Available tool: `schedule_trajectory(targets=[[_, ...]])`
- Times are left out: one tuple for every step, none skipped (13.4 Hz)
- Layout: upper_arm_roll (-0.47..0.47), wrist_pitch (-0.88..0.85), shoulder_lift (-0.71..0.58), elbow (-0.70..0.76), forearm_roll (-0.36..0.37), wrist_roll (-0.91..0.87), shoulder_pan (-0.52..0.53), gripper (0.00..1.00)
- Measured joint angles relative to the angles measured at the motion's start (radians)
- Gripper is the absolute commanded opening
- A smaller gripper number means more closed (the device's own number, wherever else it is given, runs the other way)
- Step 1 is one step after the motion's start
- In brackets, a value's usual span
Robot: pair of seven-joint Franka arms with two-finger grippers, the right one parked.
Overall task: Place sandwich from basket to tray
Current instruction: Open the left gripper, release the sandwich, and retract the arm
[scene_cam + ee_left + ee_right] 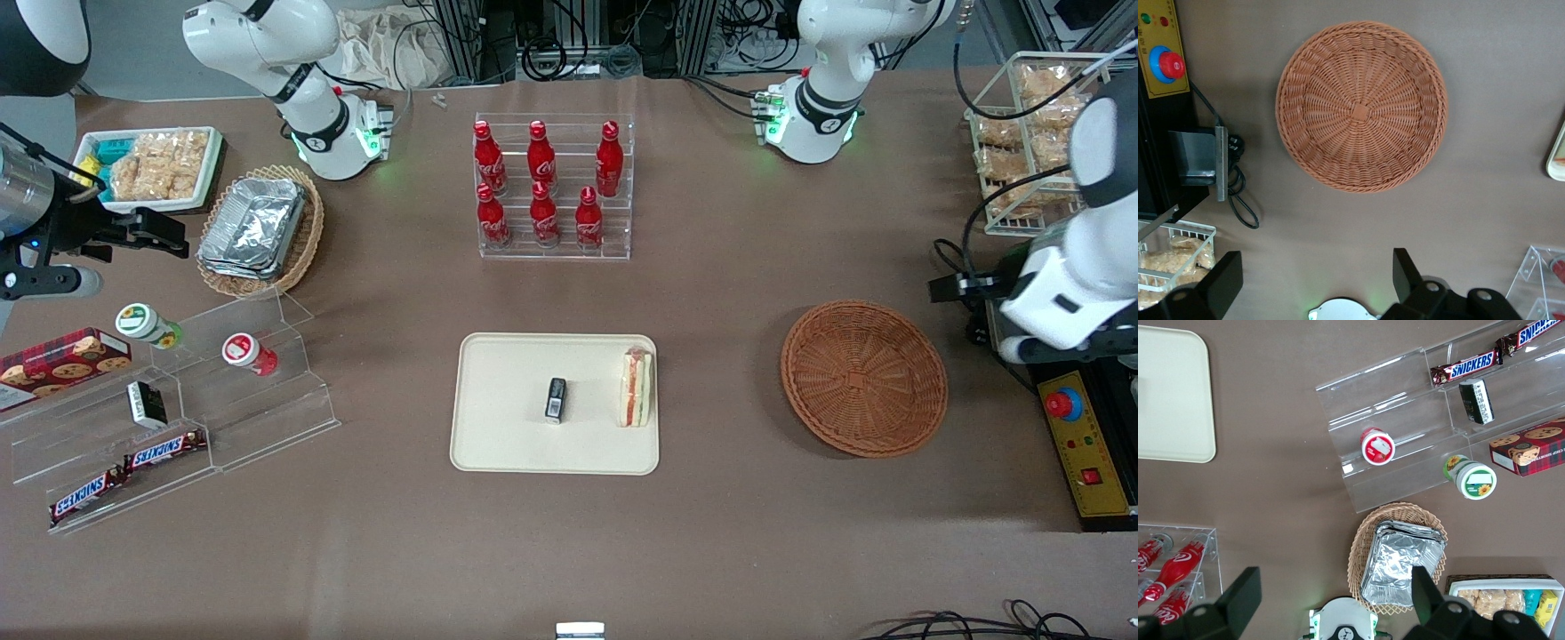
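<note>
Sandwich: lies on the cream-beige tray, close to the rim nearest the working arm's end of the table, its red, orange and green filling edge showing.
Tray: flat on the brown table, also carrying a small black item near its middle, apart from the sandwich.
Basket: round reddish-brown wicker, sitting on the table between the tray and the working arm; nothing lies in it.
Gripper: raised over the table at the working arm's end, looking down on the basket in the wrist view; its two dark fingers are spread wide with nothing between them.
Bottle rack: clear acrylic stand with six red Coca-Cola bottles, farther from the front camera than the tray.
Acrylic steps: toward the parked arm's end, holding two bars reading "SNICKERS", a small black-and-white packet, a red-lidded tub and a green tub with a sunflower lid.
Biscuit box: red tartan with cookie pictures; its lettering cannot be read.
Tan wicker basket: holds foil containers.
Control box: yellow panel with a red emergency button, just beside the working arm.
</note>
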Motion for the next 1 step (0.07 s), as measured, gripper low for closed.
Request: schedule_trajectory(targets=[[0.057, -0.001, -0.005, 0.0, -0.016, 0.022, -0.035, 1.0]])
